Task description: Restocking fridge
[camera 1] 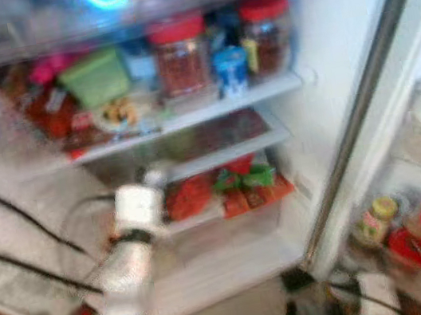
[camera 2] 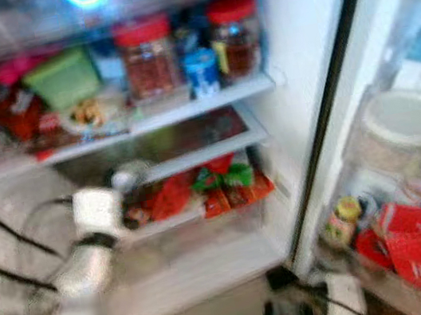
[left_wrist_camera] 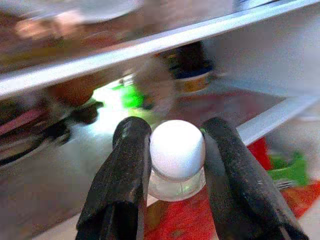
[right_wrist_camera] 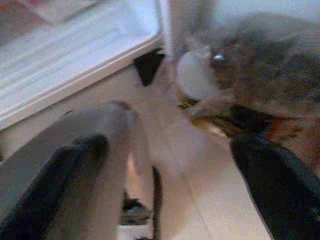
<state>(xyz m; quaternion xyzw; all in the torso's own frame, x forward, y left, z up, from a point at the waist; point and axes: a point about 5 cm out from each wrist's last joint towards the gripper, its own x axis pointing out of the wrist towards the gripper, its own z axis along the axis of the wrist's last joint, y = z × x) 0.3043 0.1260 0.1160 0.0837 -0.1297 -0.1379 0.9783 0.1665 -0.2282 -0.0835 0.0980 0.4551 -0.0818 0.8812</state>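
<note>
Left claw (left_wrist_camera: 175, 150) clamped on white-capped bottle (left_wrist_camera: 177, 150) (cap between fingers), inside fridge (camera 1: 236, 262).

Left hand (left_wrist_camera: 172, 150) clamped, arm raised

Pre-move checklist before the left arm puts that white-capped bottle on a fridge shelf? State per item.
1. Left claw gripping the white-capped bottle: ok, one finger on each side of the cap.
2. Fridge door open: ok, shelves exposed.
3. Bottle at the middle shelf: ok, the arm reaches in at that level.
4. Free spot there: cannot tell, too blurred.
5. Top shelf as alternative: not ok, crowded with red-lidded jars and a green tub.
6. Right claw out of the way: ok, low over the floor, fingers spread, nothing held.
</note>
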